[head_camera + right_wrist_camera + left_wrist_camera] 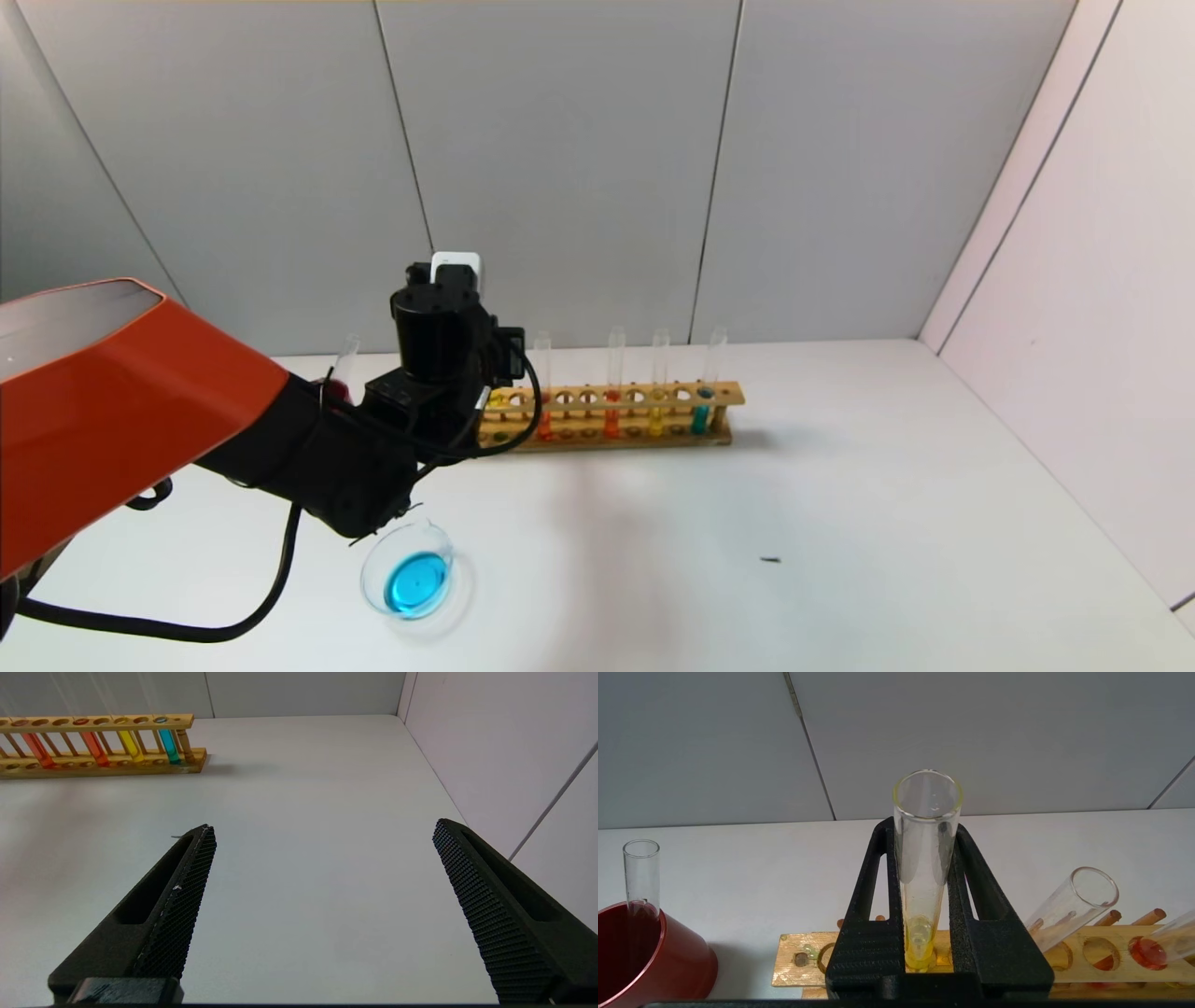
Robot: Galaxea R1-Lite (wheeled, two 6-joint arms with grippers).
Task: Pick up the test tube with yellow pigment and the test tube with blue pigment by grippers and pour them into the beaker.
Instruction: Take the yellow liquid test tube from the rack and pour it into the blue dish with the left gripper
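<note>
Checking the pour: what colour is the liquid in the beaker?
Bright cyan-blue, in the low clear glass beaker; head view shows it best.

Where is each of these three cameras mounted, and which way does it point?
Head: high up, looking down at the table, rack and beaker; the left arm shows.
Left wrist: behind the left end effector, which is shut on the yellow tube, facing the wall.
Right wrist: low over the table, open right end effector in view.
All three share the rack.

Bright, even, diffuse light fills all three views, casting only soft faint shadows on the white desk (840, 485) beside the wooden rack (616, 415), without glare or noticeable blur.
</note>
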